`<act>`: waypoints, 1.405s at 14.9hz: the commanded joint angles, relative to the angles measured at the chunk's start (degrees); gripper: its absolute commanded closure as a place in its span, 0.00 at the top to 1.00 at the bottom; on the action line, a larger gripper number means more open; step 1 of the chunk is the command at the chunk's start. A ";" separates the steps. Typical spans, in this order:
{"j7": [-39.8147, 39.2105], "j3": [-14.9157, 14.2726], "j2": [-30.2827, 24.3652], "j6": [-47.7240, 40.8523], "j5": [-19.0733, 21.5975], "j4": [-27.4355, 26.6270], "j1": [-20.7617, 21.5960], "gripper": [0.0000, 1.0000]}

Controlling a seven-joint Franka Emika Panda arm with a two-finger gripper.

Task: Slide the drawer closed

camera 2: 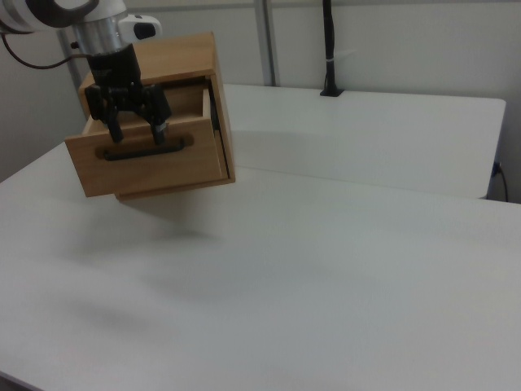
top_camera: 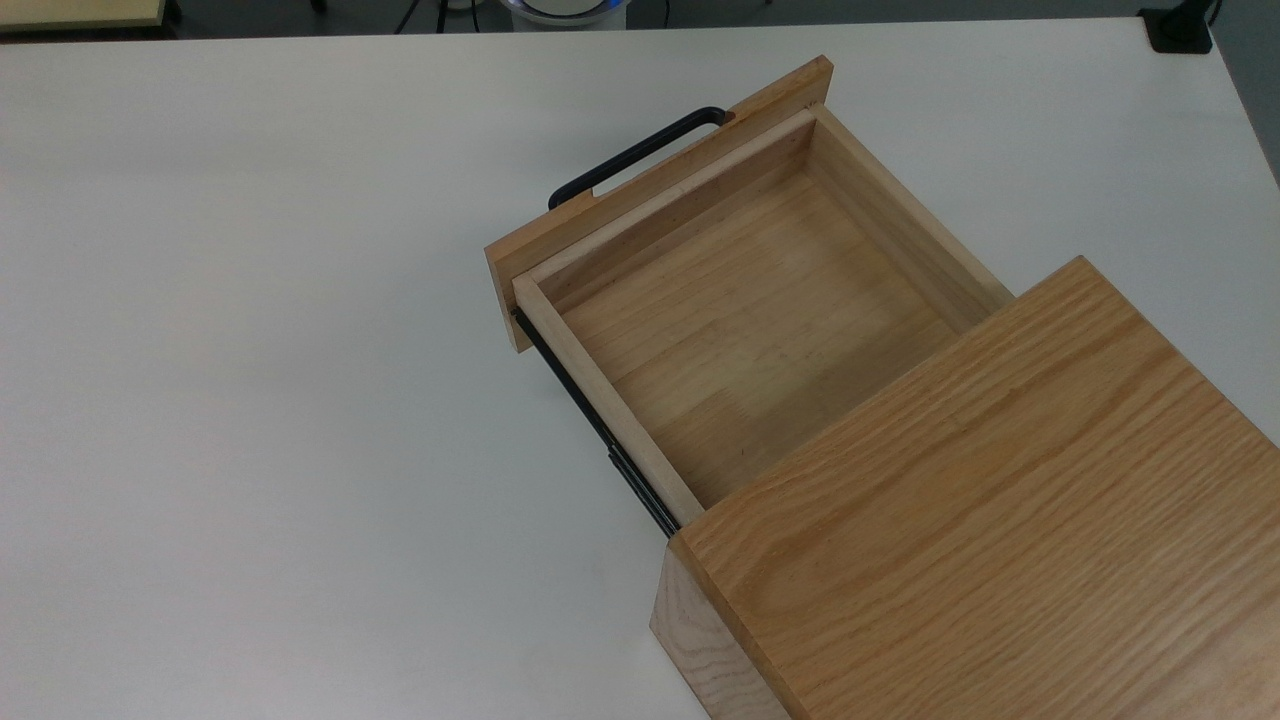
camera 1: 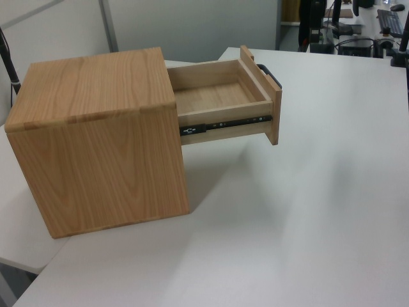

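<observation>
One oak casing (top_camera: 1000, 520) on a white table (top_camera: 250, 400), drawer (top_camera: 740, 320) pulled well out, gripper (camera 2: 137, 129) spread open, empty, poised high and well out from its black handle (camera 2: 142, 151).

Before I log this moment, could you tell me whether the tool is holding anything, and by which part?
Nothing is held: the tool hangs open in front of the drawer, its fingers spread well away from the black handle without closing on it.

White desk (camera 2: 366, 269) beneath even light, backed by pale partition walls (camera 2: 407, 49), with a black pole (camera 2: 329, 49) clamped at its far edge.
</observation>
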 commanded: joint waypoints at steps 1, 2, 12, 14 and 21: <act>-0.32 -0.48 -0.92 -0.10 0.80 -0.96 0.51 1.00; -0.32 -0.48 -0.92 -0.11 0.80 -0.97 0.51 1.00; -0.94 -0.39 -0.92 -0.28 0.98 -1.05 0.34 1.00; -1.37 -0.48 -0.75 -0.11 0.89 -1.05 0.34 1.00; -13.94 0.05 0.66 0.42 0.89 -1.67 0.77 1.00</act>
